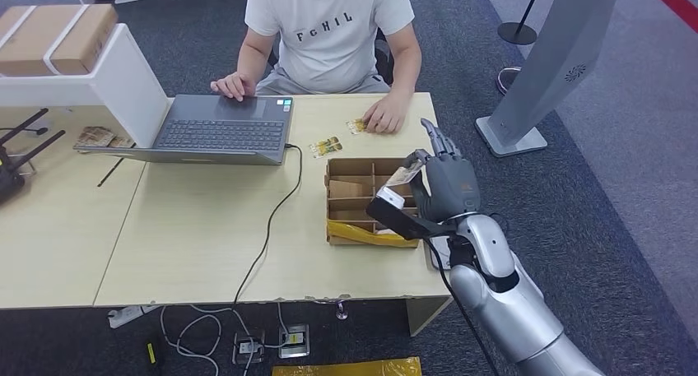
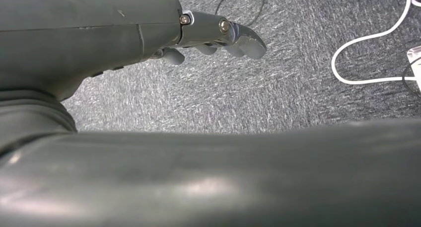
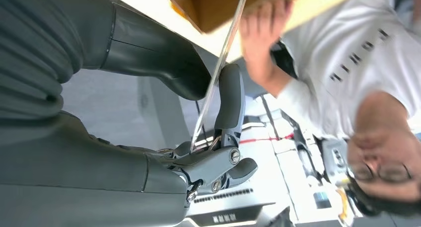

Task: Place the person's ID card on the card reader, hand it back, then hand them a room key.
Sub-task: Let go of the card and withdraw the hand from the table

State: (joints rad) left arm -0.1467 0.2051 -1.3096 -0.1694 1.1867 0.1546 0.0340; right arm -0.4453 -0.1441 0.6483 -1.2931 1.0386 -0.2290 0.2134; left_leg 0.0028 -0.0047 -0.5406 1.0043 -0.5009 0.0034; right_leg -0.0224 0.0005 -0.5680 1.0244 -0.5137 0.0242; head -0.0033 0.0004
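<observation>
Head view: right hand raised over right edge of compartmented cardboard box, pinching card between thumb and fingers, card tilted above box. Grey-white card reader mostly hidden under right arm, at box's right side. Person's hand rests on table at 12 o'clock of box, on small cards. Laptop at 10 o'clock of box.

Left wrist view: left hand hangs over grey carpet, fingers apart, holding nothing.

Right wrist view: card seen edge-on, clamped between thumb and fingers.
</observation>
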